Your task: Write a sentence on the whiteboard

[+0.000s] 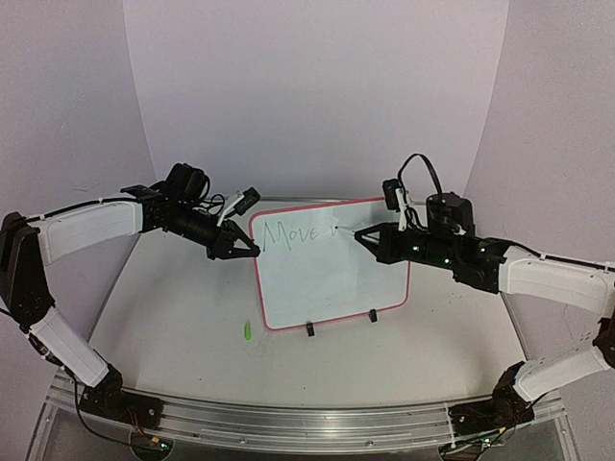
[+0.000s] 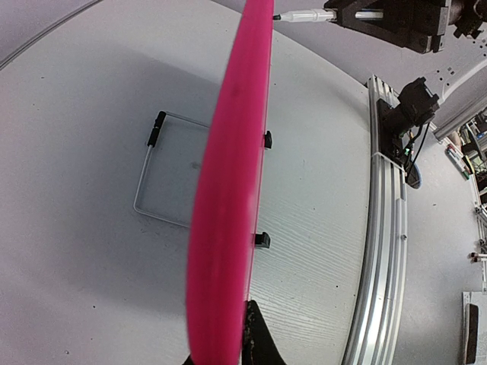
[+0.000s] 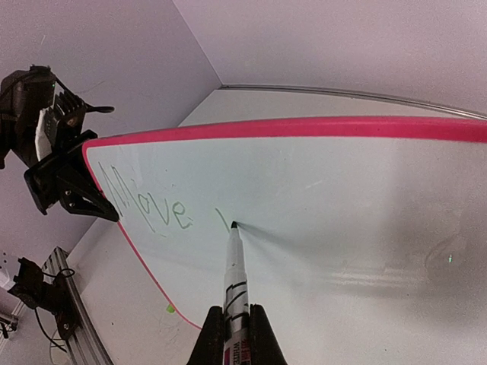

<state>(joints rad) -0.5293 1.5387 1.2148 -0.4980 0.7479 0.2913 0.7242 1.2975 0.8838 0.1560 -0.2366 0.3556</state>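
Observation:
The whiteboard (image 1: 332, 279) stands upright on the table, pink-framed, with its face toward the arms. The sentence (image 1: 293, 233) reads "Move" in green at the upper left, with one short stroke begun after it (image 3: 221, 219). My left gripper (image 1: 246, 249) is shut on the board's left frame edge, which fills the left wrist view as a pink band (image 2: 228, 190). My right gripper (image 3: 236, 313) is shut on a white marker (image 3: 234, 274). The marker's dark tip touches the board just right of the word.
A small green cap (image 1: 246, 330) lies on the table just left of the board's lower left corner. Two black clip feet (image 1: 309, 329) and a wire stand (image 2: 163, 171) hold the board up. An aluminium rail (image 1: 288, 423) runs along the near edge.

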